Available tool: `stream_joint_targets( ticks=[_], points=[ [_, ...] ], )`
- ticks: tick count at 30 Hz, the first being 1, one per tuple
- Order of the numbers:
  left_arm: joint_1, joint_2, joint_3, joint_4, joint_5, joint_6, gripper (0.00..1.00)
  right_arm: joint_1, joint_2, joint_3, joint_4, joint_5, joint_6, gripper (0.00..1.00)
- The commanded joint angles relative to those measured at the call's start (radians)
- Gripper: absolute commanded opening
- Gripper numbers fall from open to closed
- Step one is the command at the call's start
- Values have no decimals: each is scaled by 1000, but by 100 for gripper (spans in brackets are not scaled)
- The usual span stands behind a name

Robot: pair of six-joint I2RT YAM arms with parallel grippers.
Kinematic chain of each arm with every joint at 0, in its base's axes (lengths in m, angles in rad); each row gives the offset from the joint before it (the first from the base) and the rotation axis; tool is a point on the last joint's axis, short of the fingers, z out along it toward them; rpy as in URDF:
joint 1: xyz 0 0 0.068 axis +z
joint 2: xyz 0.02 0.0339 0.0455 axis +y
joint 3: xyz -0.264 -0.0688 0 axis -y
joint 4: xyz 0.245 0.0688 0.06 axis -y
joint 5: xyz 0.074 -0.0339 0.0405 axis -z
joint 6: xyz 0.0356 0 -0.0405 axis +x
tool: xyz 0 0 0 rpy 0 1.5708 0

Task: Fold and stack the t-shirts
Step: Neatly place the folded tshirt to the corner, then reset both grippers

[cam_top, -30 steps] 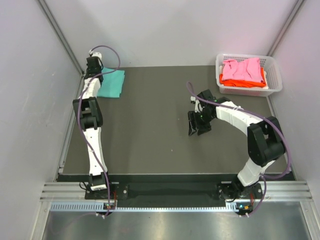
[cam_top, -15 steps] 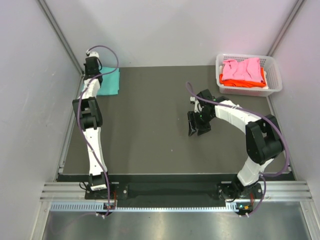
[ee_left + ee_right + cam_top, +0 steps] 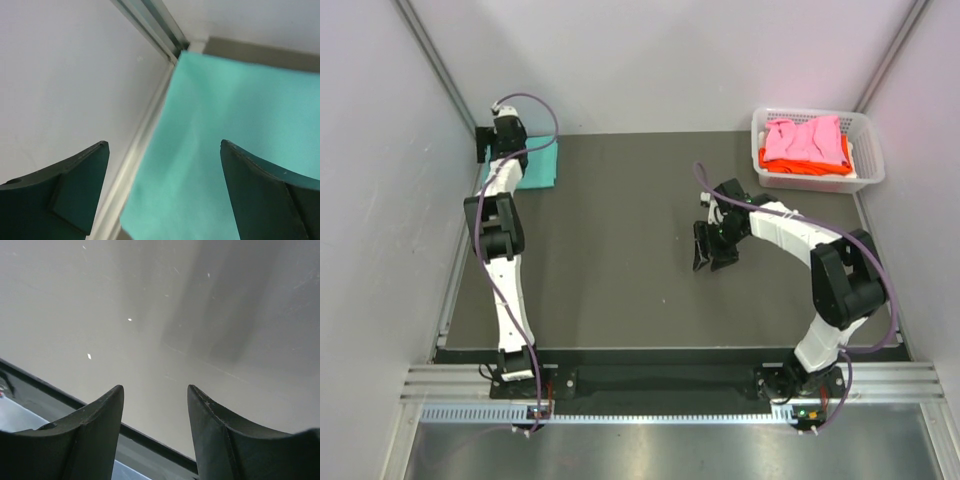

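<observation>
Teal cloth in the far-left corner of the table [image 3: 620, 280]: the teal t-shirt [image 3: 545, 165] lies flat as a smooth rectangle. Its left edge runs close along the white side wall [image 3: 380, 200], and its far corner is near the metal corner post [image 3: 165, 25].

Left arm is stretched out along that wall. Left gripper [image 3: 485, 145] hangs over the shirt's left edge, hard by the wall. From the wrist, its two dark fingers [image 3: 75, 195] are spread wide and hold nothing, one on the wall side, the other over the cloth. Cannot tell whether the tips touch the fabric.

Right of centre, the right arm is bent in an arc. Right gripper [image 3: 710, 250] points down at the dark mat, well apart from every shirt. Jaws parted, empty. Its wrist camera shows only grey mat and a strip of table edge between them.

Far-right corner: white lattice basket [image 3: 868, 152] against the wall. Pink t-shirt [image 3: 805, 135] sits bunched on top of the orange t-shirt [image 3: 800, 160], both inside and rumpled. The orange shows only as a band below the pink on the near side.
</observation>
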Motion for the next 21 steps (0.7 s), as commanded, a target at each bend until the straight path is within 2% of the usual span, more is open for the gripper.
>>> stream_joint_targets(
  ticks=[1, 5, 7, 10, 14, 15, 16, 17, 18, 20, 21],
  points=[
    [-56, -201, -108, -6, -1, -65, 97, -10, -74, -18, 106, -30, 66, 54],
    [-148, -441, -343, -49, 65, -181, 99, -30, -171, -106, 244, -41, 167, 54],
    [-241, -574, -504, -73, 88, -227, 99, -55, -254, -187, 339, -44, 207, 55],
    [-350, -750, -709, -116, 212, -385, 99, -101, -384, -331, 460, -56, 286, 56],
    [-462, -938, -1015, -115, 474, -694, 99, -165, -601, -564, 570, -95, 358, 57],
    [-493, -1000, -1065, -92, 588, -764, 99, -199, -681, -628, 602, -110, 378, 57],
    [-505, -1031, -1111, -92, 625, -764, 99, -213, -682, -629, 602, -110, 378, 57],
    [-513, -1063, -1156, -96, 654, -836, 99, -222, -741, -652, 610, -118, 381, 57],
    [-515, -1091, -1253, -75, 742, -873, 99, -231, -764, -682, 611, -115, 381, 57],
    [-516, -1195, -1366, 21, 803, -981, 99, -244, -827, -719, 630, -139, 405, 58],
    [-516, -1237, -1485, 78, 833, -1022, 99, -260, -847, -761, 666, -153, 419, 58]
  ],
)
